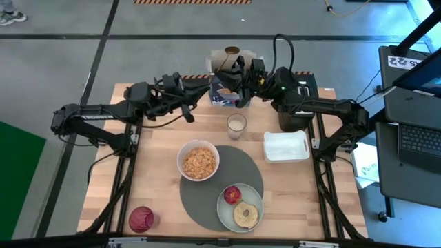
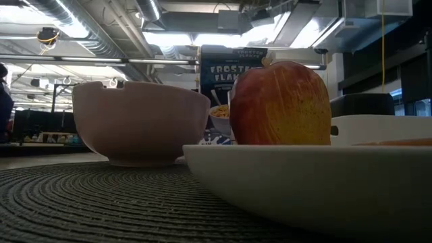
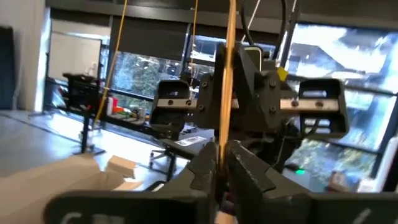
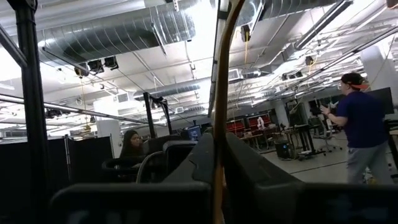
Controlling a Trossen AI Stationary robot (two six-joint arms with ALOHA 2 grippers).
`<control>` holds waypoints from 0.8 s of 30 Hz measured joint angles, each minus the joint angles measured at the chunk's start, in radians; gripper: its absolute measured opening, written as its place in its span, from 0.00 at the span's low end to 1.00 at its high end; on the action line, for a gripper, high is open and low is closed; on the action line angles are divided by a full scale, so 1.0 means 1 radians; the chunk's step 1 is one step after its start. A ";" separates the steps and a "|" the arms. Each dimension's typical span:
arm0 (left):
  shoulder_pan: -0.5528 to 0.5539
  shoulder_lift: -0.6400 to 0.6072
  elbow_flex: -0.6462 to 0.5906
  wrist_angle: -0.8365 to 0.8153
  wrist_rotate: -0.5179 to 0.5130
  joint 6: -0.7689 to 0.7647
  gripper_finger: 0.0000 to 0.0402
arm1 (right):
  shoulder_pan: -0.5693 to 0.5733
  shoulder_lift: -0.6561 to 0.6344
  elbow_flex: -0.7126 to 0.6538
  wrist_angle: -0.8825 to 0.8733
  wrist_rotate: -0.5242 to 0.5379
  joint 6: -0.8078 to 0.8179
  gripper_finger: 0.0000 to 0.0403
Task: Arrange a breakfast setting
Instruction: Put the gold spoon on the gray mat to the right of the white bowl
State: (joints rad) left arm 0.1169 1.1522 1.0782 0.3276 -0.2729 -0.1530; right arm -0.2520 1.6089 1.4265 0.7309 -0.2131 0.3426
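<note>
A round dark-grey mat (image 1: pixel 219 180) lies at the table's near middle. On it are a white bowl (image 1: pixel 198 160) of cereal and a pale-green plate (image 1: pixel 240 207) with a red apple (image 1: pixel 232 194) and a bagel half (image 1: pixel 247 215). A glass of milk (image 1: pixel 236 125) stands beyond the mat. The blue cereal box (image 1: pixel 223 91) stands at the far edge. My left gripper (image 1: pixel 187 111) and my right gripper (image 1: pixel 241 93) are raised near the box. Each wrist view shows its fingers shut on a thin gold spoon (image 3: pixel 226 81). The spoon shows in the high view. My left gripper (image 3: pixel 222 155) pinches the gold spoon's thin handle (image 3: pixel 222 140) between its two fingers. The handle runs on straight past the fingertips, along the fingers. It is lifted clear of the table. My right gripper (image 4: pixel 216 163) pinches a thin gold handle (image 4: pixel 217 124) between its two fingers. The handle runs on past the fingertips in a slight curve, along the fingers. It is clear of the table. It has the spoon by the handle, below the bowl.
A white rectangular tray (image 1: pixel 286 146) lies right of the milk. A black toaster (image 1: pixel 295 118) stands behind it, under my right arm. A dark-red round object (image 1: pixel 141 219) sits at the near left corner. People show in the room beyond (image 4: pixel 357 124).
</note>
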 joint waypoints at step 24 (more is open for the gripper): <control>0.003 -0.183 0.037 -0.127 -0.117 0.295 0.44 | -0.005 -0.052 0.022 -0.407 -0.049 -0.277 0.04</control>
State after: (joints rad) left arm 0.1196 0.9697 1.1150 0.2007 -0.3899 0.1423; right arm -0.2565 1.5572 1.4483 0.3244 -0.2616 0.0651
